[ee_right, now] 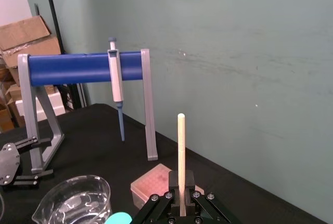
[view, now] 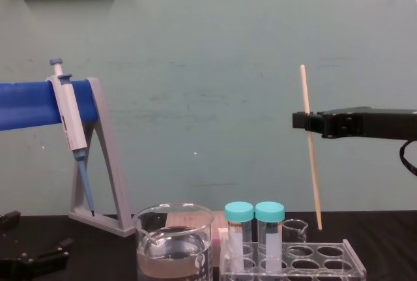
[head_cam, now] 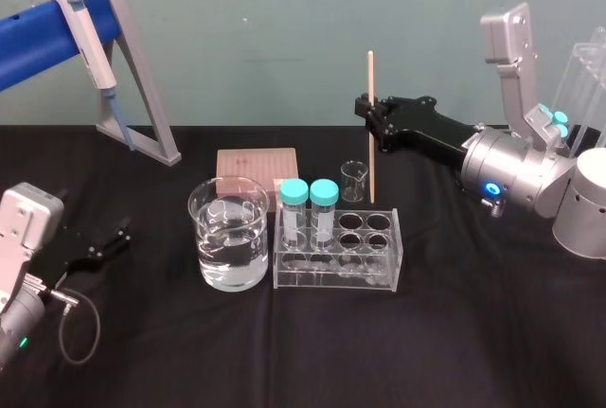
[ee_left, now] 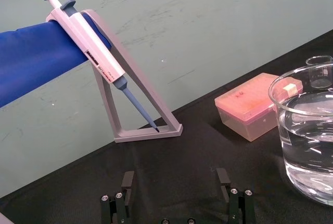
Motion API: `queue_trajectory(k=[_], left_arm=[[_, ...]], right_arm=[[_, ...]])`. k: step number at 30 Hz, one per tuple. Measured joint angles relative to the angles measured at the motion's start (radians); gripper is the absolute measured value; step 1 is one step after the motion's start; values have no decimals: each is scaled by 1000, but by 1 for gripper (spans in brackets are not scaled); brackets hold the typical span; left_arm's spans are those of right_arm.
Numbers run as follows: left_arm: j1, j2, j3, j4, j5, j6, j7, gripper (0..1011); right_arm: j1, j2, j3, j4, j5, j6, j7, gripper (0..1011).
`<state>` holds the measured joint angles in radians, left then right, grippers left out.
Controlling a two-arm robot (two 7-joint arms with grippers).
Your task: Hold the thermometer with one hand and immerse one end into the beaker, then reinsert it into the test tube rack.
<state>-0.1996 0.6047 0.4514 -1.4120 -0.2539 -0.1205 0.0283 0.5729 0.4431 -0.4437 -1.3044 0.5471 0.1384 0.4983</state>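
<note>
My right gripper [head_cam: 372, 115] is shut on the thermometer [head_cam: 371, 129], a thin cream rod held nearly upright and pinched a third of the way down from its top. Its lower tip hangs in the air just over the back right of the clear test tube rack [head_cam: 339, 252]. From the chest the thermometer [view: 311, 157] tilts slightly, its tip clear of the rack [view: 293, 258]. The beaker [head_cam: 228, 238], partly filled with water, stands left of the rack. My left gripper [head_cam: 104, 242] rests open at the table's left; its fingers [ee_left: 127, 182] stand wide apart with nothing between them.
Two teal-capped tubes [head_cam: 310, 209] fill the rack's left holes. A tiny clear beaker [head_cam: 354, 181] and a pink tip box [head_cam: 257, 164] sit behind. A grey stand with a blue bar [head_cam: 57, 34] holds a pipette [head_cam: 90, 48] at the back left.
</note>
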Motion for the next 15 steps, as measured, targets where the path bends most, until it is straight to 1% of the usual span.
queue_trajectory(k=[6,15], left_arm=[[0,0,0,0,0,0,0,1004],[0,0,0,0,0,0,0,1004]], right_arm=[[-13,5,5,-5,-3,6,-1,54],[-39,14,15,-33,-2,6,-2,54]])
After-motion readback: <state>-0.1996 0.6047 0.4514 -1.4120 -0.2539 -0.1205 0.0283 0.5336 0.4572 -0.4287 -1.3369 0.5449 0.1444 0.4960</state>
